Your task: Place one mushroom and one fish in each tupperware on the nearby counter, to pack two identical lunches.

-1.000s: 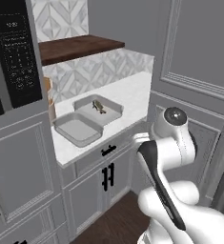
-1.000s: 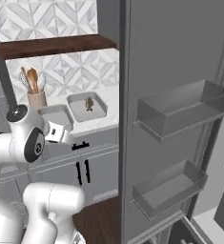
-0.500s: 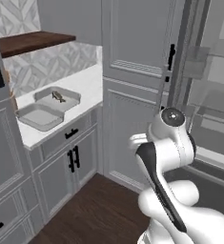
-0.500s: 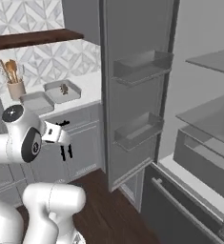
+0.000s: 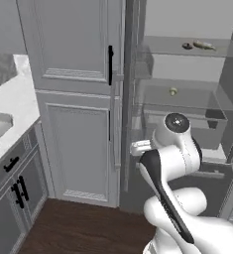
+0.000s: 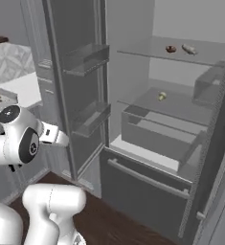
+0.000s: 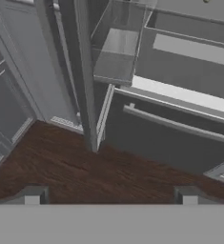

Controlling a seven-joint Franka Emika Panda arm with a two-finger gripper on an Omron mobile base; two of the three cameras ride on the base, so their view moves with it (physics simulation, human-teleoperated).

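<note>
On the open fridge's top glass shelf lie a dark round mushroom (image 6: 170, 49) (image 5: 187, 46) and a pale long fish (image 6: 189, 49) (image 5: 204, 45) side by side. A small yellowish thing (image 6: 162, 96) (image 5: 173, 91) sits on the shelf below; I cannot tell what it is. One grey tupperware (image 6: 2, 94) with something small and brown in it stands on the white counter (image 6: 25, 86) (image 5: 11, 101) at far left. My gripper (image 7: 109, 196) is open and empty, held low by my body and looking down at the wooden floor before the fridge.
The fridge door (image 6: 73, 86) with its two bins stands swung open between counter and fridge. A tall grey cabinet (image 5: 76, 99) stands left of the fridge. A long drawer with a bar handle (image 7: 178, 125) sits at the fridge's base. The dark wooden floor (image 7: 70, 167) lies in front.
The whole picture has swung from the counter to the open fridge, so the base has moved. The arm stays folded and the gripper stays open.
</note>
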